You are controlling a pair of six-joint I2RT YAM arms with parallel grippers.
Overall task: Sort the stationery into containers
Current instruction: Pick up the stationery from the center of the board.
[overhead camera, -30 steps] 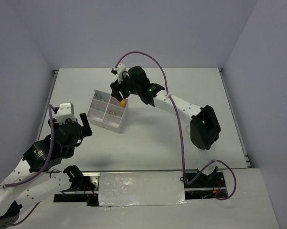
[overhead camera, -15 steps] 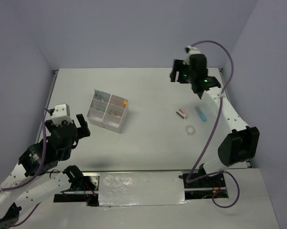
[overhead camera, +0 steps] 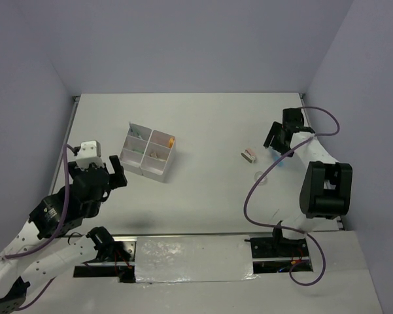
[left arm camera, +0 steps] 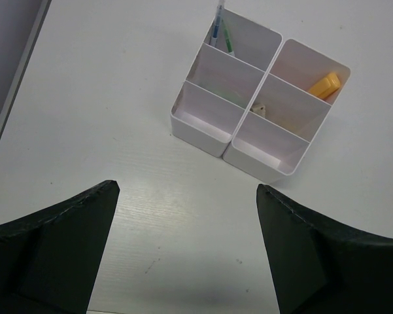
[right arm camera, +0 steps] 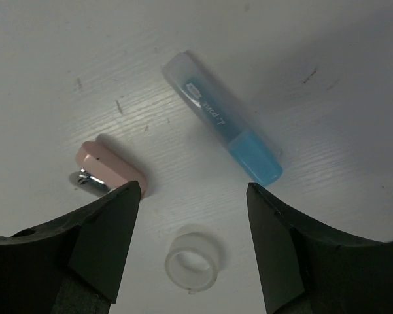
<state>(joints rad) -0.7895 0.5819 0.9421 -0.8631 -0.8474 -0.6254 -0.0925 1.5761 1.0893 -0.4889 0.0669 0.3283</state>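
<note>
The whitish divided box [overhead camera: 138,163] stands left of centre; it also shows in the left wrist view [left arm camera: 203,134]. In it lie an orange-yellow marker [left arm camera: 325,85], thin pens [left arm camera: 219,33] and a tan eraser [left arm camera: 259,109]. On the right lie a blue marker [right arm camera: 229,131], a pink item with a metal clip [right arm camera: 111,169] and a clear tape ring [right arm camera: 193,267]. My right gripper [right arm camera: 193,196] is open and empty above these three, its fingers either side of the tape ring. My left gripper [left arm camera: 186,216] is open and empty, near of the box.
The grey walls close in the table at the back and both sides. In the top view the pink item [overhead camera: 248,155] and the tape ring [overhead camera: 261,176] lie left of my right gripper [overhead camera: 276,145]. My left gripper [overhead camera: 114,173] hangs left of the box.
My right gripper held the orange-yellow marker over the box, left it inside, swung to the far right and came down over the blue marker and tape ring. The left arm shifted slightly.
</note>
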